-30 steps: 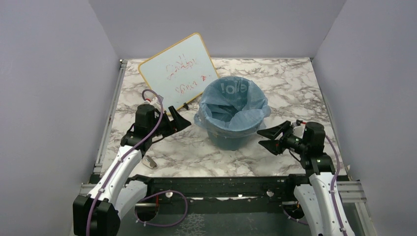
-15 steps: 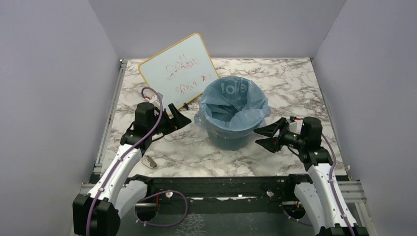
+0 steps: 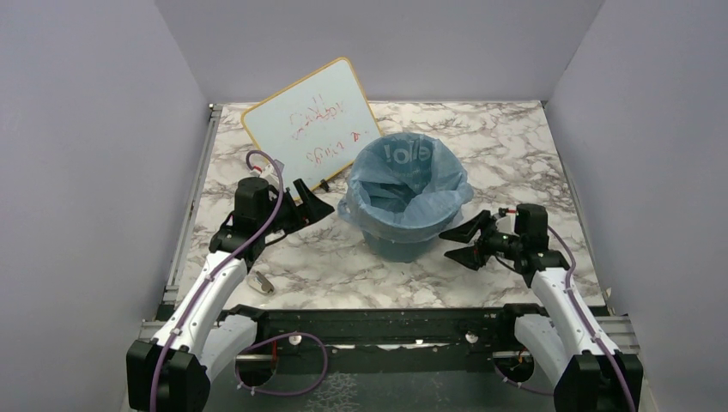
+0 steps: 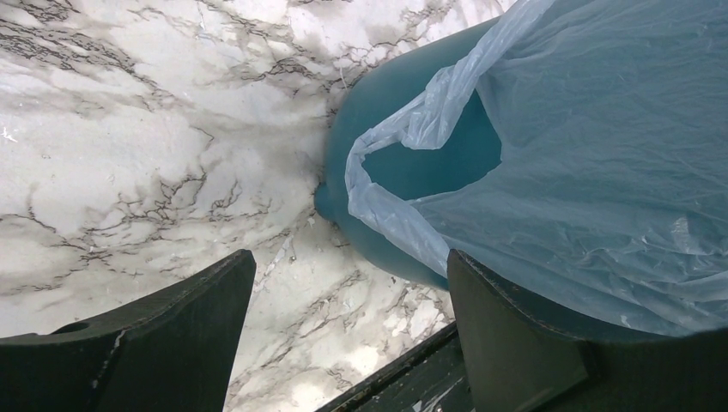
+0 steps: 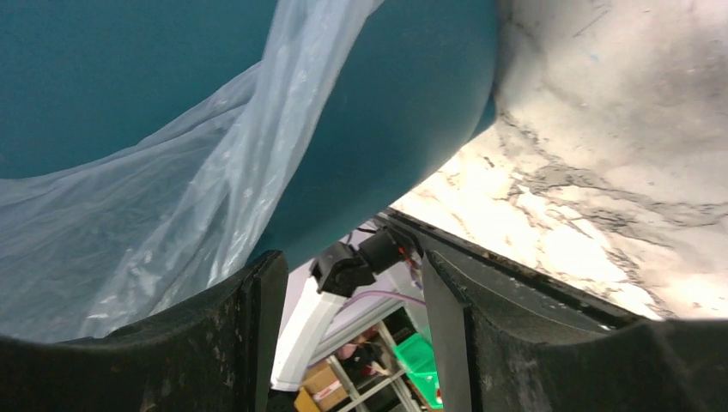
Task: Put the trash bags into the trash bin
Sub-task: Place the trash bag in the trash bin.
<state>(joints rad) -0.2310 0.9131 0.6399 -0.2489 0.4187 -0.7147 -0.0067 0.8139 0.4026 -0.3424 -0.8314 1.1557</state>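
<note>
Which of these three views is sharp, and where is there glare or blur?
Top external: even, soft light, sharp all over, no glare on the whiteboard. Left wrist: the trash bag wrinkles are crisp, the near fingers dark. Right wrist: the marble table is washed out, the trash bin looks slightly soft.

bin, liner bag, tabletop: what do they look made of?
Trash bin: likely molded plastic, smooth teal, soft sheen. Trash bag: thin translucent pale-blue film, crinkled, bin visible through it. Table: marble pattern, grey veins on white; stone or laminate, cannot tell.
</note>
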